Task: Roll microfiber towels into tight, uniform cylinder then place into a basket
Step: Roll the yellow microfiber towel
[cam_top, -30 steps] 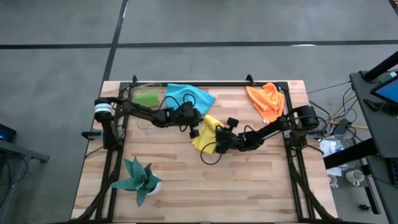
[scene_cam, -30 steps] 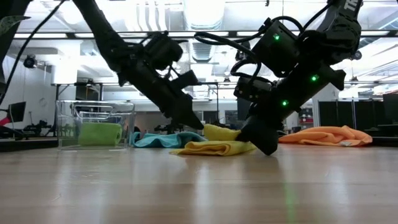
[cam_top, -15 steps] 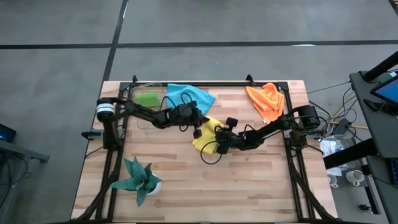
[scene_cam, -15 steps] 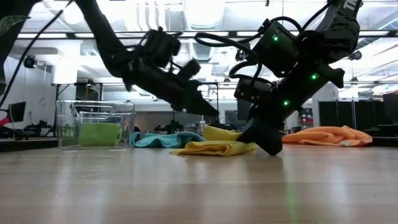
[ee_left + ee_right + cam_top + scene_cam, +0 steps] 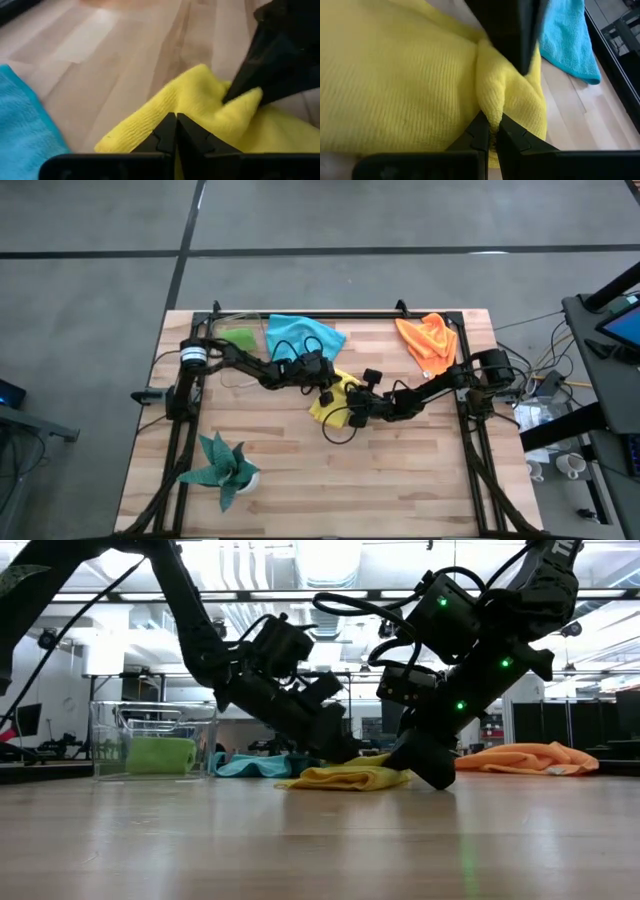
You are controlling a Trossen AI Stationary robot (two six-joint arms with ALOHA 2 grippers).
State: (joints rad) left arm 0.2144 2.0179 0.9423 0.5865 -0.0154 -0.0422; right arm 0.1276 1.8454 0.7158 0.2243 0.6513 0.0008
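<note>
One towel (image 5: pixel 336 396) lies mid-table between the two grippers, left gripper (image 5: pixel 327 386) at its far-left edge and right gripper (image 5: pixel 352 413) at its near-right, another towel (image 5: pixel 300 335) behind it, the basket (image 5: pixel 232 338) far left, a third towel (image 5: pixel 428 340) far right, the plant (image 5: pixel 222 467) near left.

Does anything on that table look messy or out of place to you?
Mostly untidiness: the orange towel lies crumpled near a far corner, the blue towel is spread loose, and the yellow towel is bunched mid-table between both grippers. Only the green towel sits rolled in the clear basket. Nothing looks spilled or damaged.
</note>
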